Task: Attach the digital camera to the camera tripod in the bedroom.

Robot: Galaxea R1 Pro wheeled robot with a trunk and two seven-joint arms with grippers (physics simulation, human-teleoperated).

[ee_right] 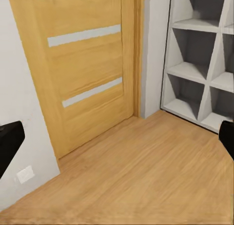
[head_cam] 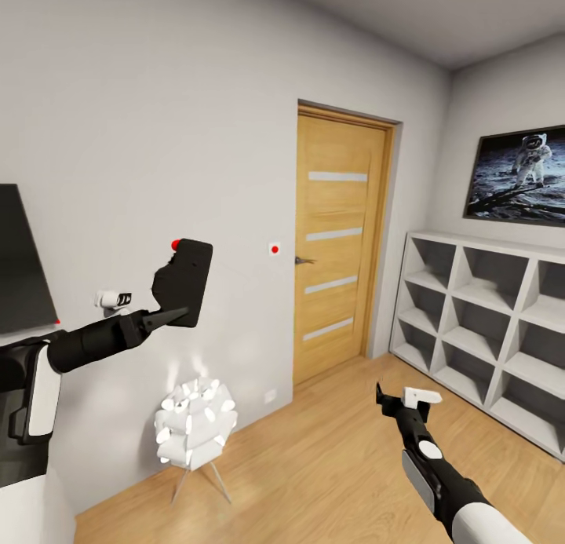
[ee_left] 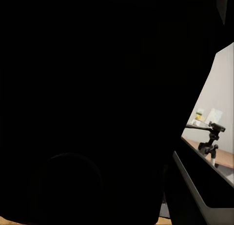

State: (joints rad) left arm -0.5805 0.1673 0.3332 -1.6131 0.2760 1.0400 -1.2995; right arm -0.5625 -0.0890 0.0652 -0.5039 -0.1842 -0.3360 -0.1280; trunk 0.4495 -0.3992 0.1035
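Camera carried aloft in the bedroom, tripod out of easy reach.

The digital camera [head_cam: 185, 279] is held in the left claw [head_cam: 174, 315], just above its fingertips; the right claw [head_cam: 396, 400] is spread wide and empty over the floor [head_cam: 329, 465]. What appears to be the camera tripod [ee_left: 212, 140] is glimpsed well beyond the left claw, its wrist lens largely blocked. A mount could be misjudged, or the camera let slip in transit.

You have a white petal-shaped floor lamp [head_cam: 194, 428] on thin legs against the grey wall. Right of that lamp sits a white wall socket [head_cam: 270, 396]; above the socket, a small red-centred wall switch [head_cam: 274, 249]. A framed astronaut picture [head_cam: 519, 175] hangs far right of the lamp.
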